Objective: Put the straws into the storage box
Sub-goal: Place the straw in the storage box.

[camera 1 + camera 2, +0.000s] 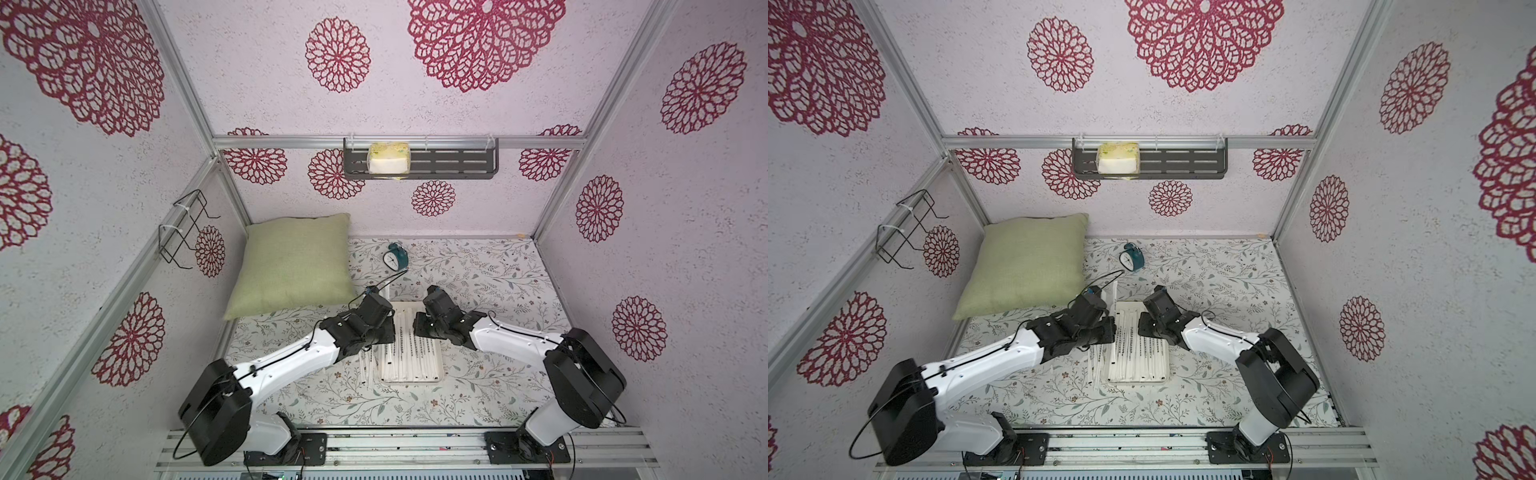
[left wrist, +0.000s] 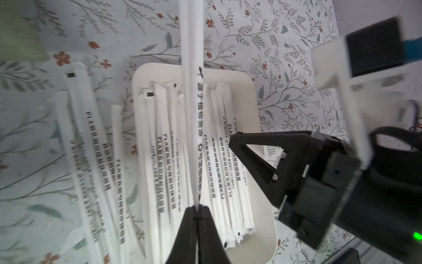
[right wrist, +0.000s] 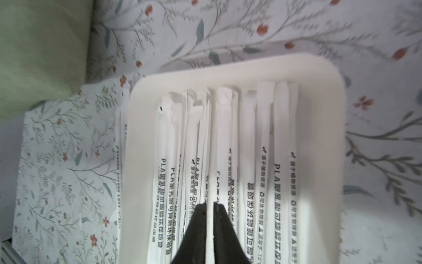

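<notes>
Right tool (image 3: 210, 206) is empty, left tool is pinching a white paper-wrapped straw (image 2: 191, 68).
Holding it along the shallow white storage box (image 3: 228, 68), likely so it fits.

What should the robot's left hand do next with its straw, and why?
Probably ease it down into the storage box. The left gripper is shut on one straw, which seems raised over the box and lined up with the straws lying in it. The right gripper is part open and empty there, so go slowly.

L arm (image 1: 286, 357), R arm (image 1: 511, 340): white shells, blk joints, blk cables.
</notes>
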`<state>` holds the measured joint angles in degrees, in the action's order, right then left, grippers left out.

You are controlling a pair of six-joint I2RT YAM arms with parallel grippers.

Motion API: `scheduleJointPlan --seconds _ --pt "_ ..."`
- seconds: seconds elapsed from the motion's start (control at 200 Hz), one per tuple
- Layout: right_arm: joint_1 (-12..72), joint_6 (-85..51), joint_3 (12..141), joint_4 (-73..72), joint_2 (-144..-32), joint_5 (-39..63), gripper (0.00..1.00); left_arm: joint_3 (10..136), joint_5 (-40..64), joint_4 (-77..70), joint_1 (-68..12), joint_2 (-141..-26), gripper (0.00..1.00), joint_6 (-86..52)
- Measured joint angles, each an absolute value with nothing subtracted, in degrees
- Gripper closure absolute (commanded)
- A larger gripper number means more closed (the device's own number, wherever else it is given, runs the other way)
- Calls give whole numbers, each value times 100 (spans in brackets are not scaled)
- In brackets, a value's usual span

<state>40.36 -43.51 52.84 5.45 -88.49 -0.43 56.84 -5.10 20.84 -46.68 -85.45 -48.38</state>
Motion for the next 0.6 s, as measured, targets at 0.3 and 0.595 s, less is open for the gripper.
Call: scheduleJointPlan --seconds 0.3,0.595 --pt "3089 -4353 4875 478 -7850 -130 84 6582 -419 1704 -4987 -10348 94 -5242" --pt "3107 -4418 4506 449 -7852 47 84 6692 -416 1885 -5074 -10696 93 -5586"
